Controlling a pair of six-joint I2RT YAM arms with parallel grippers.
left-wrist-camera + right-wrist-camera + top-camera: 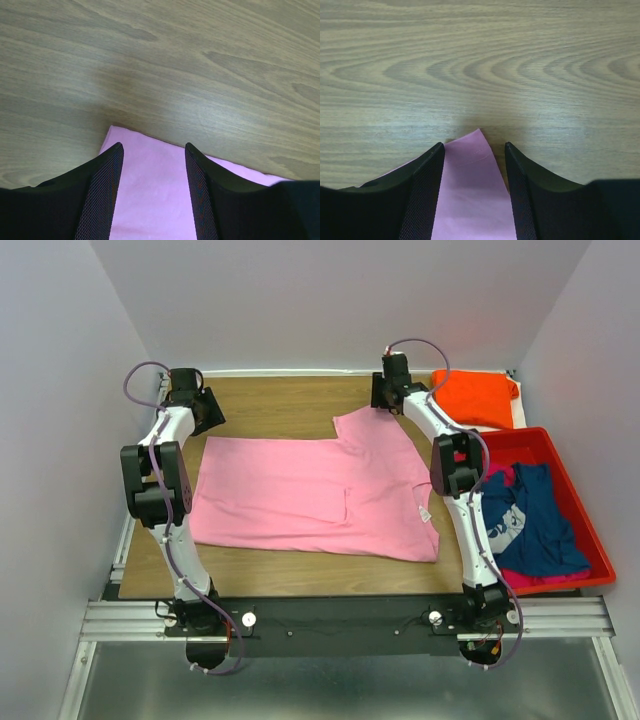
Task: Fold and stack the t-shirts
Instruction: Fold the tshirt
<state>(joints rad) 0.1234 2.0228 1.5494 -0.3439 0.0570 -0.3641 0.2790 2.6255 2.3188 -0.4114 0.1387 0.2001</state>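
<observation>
L gripper (152, 148), R gripper (474, 146) both spread at pink tee's (310, 495) far corners.
Jaws apart each side, pink cloth between; contact unclear. Tee flat mid wooden table (270, 400); orange tee (475, 395) far R; navy tee (535, 525) over magenta tee (540, 578) in red bin (530, 437).

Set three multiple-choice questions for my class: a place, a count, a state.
1. The orange t-shirt lies: A) beyond the red bin, far right; B) between the arm bases; C) under the left arm.
2. T-shirts in the red bin: A) none; B) two; C) four.
3. The left gripper is: A) shut on cloth; B) shut, empty; C) open.
Answers: 1 A, it sits past the bin's far end. 2 B, a navy t-shirt and a magenta t-shirt. 3 C, its jaws stand apart over the pink t-shirt's corner.
</observation>
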